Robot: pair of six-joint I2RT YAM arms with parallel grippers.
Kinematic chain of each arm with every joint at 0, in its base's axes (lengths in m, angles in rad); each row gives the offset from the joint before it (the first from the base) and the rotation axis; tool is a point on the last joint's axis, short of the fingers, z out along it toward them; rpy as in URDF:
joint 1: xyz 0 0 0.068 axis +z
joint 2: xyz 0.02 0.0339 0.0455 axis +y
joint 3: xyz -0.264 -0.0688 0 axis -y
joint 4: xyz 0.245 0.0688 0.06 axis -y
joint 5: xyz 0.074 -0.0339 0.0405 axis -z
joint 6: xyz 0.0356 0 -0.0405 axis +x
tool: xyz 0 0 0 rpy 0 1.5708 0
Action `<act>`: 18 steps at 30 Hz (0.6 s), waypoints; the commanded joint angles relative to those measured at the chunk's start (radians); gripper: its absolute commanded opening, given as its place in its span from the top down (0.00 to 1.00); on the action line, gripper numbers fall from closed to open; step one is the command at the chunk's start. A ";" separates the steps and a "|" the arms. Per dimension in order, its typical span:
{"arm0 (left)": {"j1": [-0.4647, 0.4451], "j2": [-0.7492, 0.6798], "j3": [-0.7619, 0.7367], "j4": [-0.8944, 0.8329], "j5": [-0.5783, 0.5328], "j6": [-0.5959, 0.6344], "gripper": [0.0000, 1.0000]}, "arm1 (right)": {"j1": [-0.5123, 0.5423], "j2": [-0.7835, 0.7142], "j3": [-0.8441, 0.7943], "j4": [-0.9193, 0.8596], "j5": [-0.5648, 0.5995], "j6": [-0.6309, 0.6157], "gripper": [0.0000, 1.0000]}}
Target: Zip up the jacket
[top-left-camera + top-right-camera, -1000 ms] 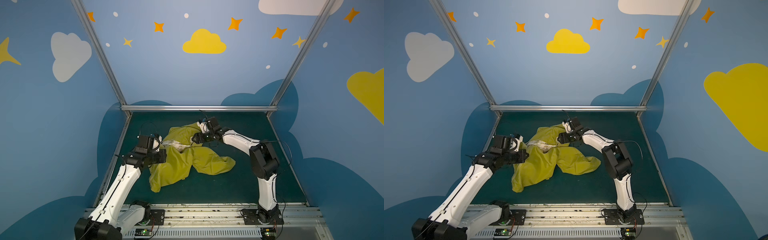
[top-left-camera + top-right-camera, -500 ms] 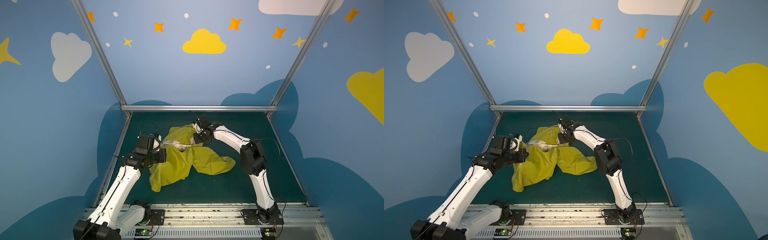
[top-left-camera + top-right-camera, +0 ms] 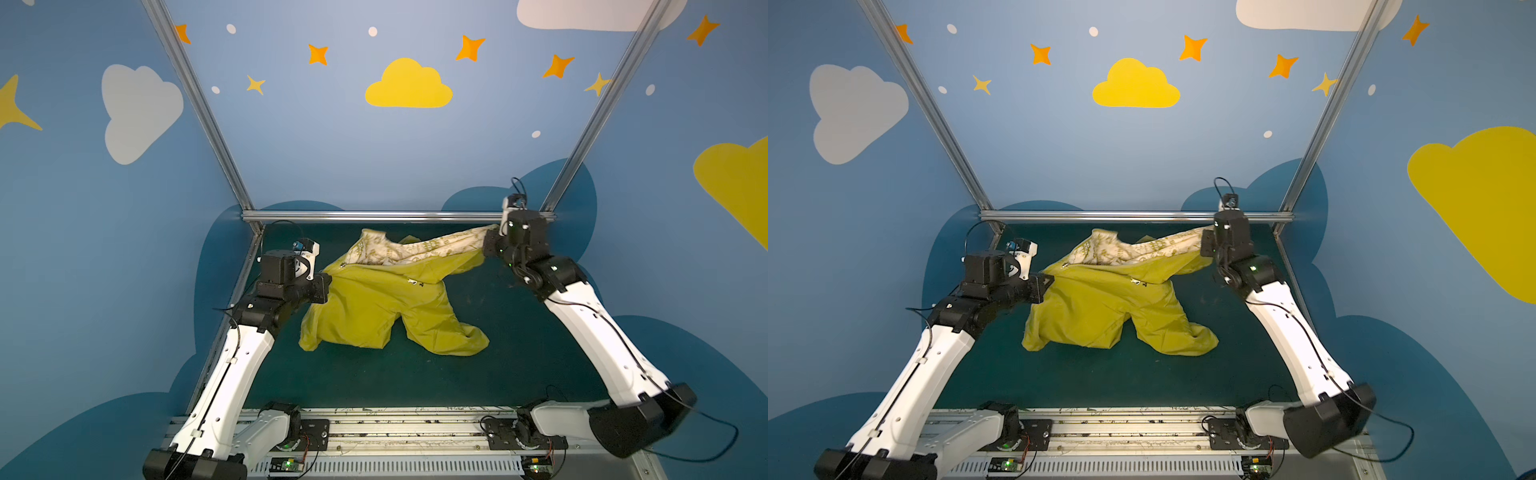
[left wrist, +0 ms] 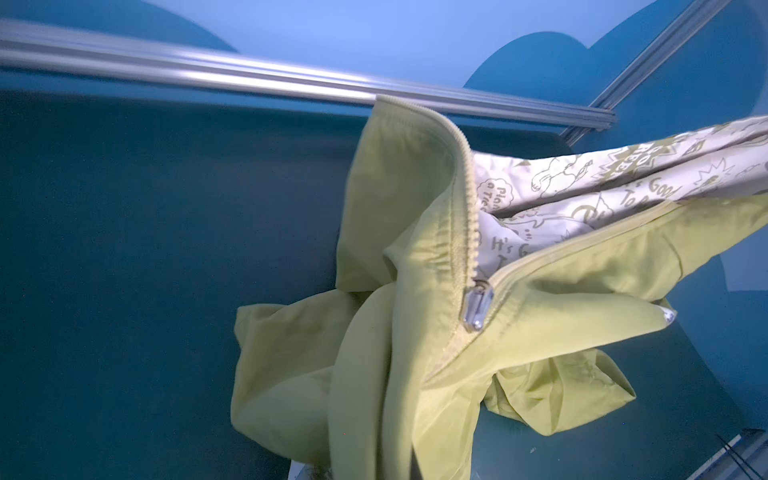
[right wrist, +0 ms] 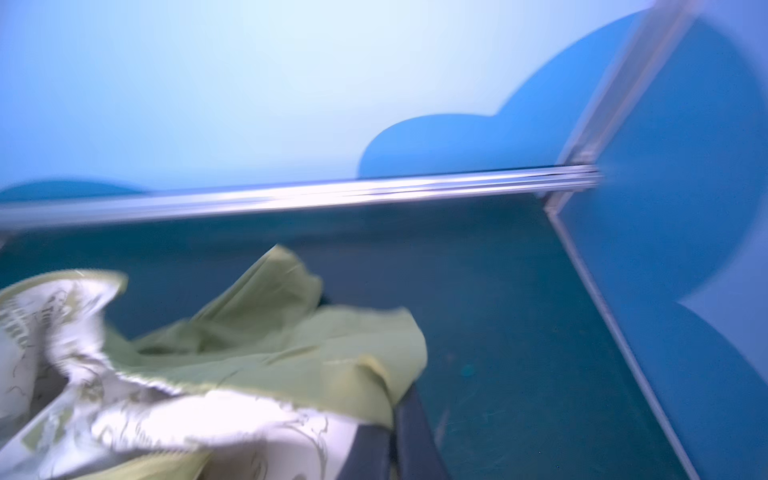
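We hold the jacket (image 3: 374,307) half off the worktop (image 3: 519,332), left end effector (image 3: 326,282) pinching fabric near the zipper slider (image 4: 478,307), right end effector (image 3: 487,246) pinching the lined edge, seemingly to tauten the zipper.

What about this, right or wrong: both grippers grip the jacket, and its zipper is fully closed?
Wrong on the zipper. The left gripper and right gripper do grip the jacket, but the left wrist view shows the zipper open beyond its slider, lining exposed.

jacket (image 3: 365,307) on table (image 3: 519,332), left gripper (image 3: 326,278) at its left, right gripper (image 3: 488,245) far right
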 commanded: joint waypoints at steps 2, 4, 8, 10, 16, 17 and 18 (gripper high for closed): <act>-0.085 -0.025 -0.164 0.155 0.022 0.044 0.97 | -0.108 0.105 -0.104 0.051 0.014 0.047 1.00; -0.145 -0.008 -0.244 0.197 -0.027 0.050 0.97 | -0.181 0.202 -0.081 -0.004 0.004 0.091 1.00; -0.185 0.015 -0.330 0.215 -0.070 0.029 0.97 | -0.241 0.311 0.051 -0.239 -0.044 0.182 0.78; -0.190 0.001 -0.362 0.255 -0.028 0.021 0.97 | -0.239 0.309 0.088 -0.292 -0.137 0.195 0.55; -0.229 -0.035 -0.382 0.283 0.041 0.026 0.93 | -0.048 0.188 -0.022 -0.160 -0.468 0.086 0.43; -0.234 -0.033 -0.385 0.287 0.054 0.026 0.91 | -0.011 0.172 -0.077 -0.066 -0.564 0.039 0.42; -0.242 -0.028 -0.388 0.287 0.057 0.018 0.90 | 0.036 0.162 -0.143 0.056 -0.686 0.004 0.42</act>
